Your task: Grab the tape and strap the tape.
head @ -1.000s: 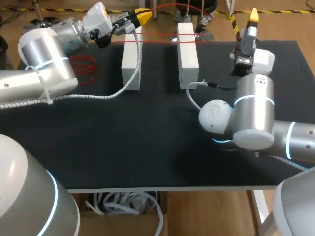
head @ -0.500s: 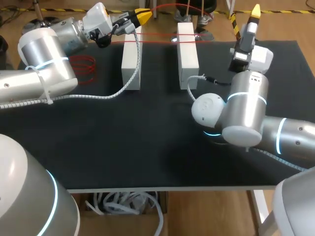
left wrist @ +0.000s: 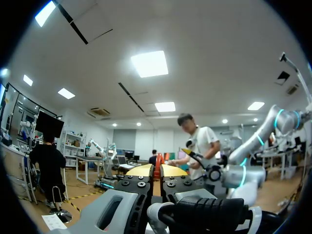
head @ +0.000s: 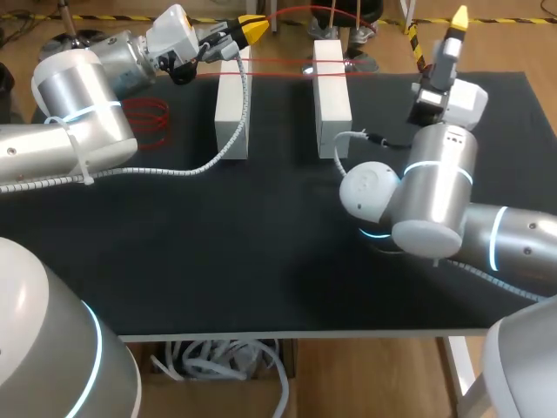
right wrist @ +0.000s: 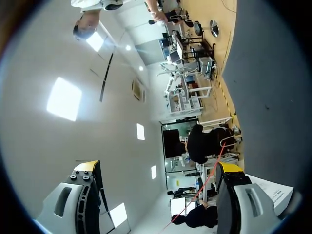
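Observation:
A thin red tape [head: 278,63] runs across the far ends of two white blocks [head: 231,104] [head: 332,96], and its spare length lies coiled [head: 146,116] on the mat left of them. My left gripper [head: 254,28] hangs above the far end of the left block, shut on the red tape, which arcs away from its tips. In the left wrist view the yellow tips [left wrist: 157,170] are pressed together with a red sliver between them. My right gripper [head: 456,17] points up and away at the table's far right, holding nothing. Its fingers stand wide apart in the right wrist view [right wrist: 158,168], with the tape [right wrist: 210,178] passing beside one finger.
The blocks lie parallel on a black mat [head: 261,252] with a gap between them. A white spiral cable [head: 174,170] trails across the mat from the left block. My right arm's elbow [head: 374,196] sits low over the mat, right of the blocks.
My right gripper has lifted and shifted slightly right, and that arm's elbow has swung a little towards the blocks. The left arm and the tape have stayed put.

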Motion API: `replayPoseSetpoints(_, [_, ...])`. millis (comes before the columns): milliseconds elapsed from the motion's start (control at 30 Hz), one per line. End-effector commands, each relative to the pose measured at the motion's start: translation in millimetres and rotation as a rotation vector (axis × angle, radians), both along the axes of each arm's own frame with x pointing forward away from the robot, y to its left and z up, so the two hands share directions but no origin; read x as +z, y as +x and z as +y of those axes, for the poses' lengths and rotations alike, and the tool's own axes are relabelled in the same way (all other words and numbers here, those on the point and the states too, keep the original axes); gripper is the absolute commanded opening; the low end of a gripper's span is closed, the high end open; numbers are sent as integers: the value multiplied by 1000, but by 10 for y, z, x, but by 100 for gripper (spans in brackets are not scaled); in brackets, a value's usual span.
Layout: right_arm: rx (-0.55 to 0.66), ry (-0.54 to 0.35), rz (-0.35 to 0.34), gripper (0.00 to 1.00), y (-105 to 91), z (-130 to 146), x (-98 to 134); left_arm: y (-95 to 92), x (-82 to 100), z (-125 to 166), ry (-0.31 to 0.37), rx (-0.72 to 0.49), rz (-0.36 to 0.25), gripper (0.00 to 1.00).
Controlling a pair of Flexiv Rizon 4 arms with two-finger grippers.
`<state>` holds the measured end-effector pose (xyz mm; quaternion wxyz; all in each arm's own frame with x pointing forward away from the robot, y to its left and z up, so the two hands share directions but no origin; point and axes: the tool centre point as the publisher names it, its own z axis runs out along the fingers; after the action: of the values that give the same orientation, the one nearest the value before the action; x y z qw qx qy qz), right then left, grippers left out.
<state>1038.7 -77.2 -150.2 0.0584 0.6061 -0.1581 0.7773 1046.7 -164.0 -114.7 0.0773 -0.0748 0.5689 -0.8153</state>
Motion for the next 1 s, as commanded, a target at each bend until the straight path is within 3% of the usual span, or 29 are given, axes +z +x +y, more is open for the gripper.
replayPoseSetpoints(33, [-4,3,5,100,26,-45,33,-3,-5,-3,-2,2,-1,0])
replayPoseSetpoints(367, [-8,-9,6,100,132,-83,1,-3,-5,-3,-2,2,-1,0])
replayPoseSetpoints(1000, [57,-18,-5,100,311,135,-13,-3,-5,-3,-2,2,-1,0])
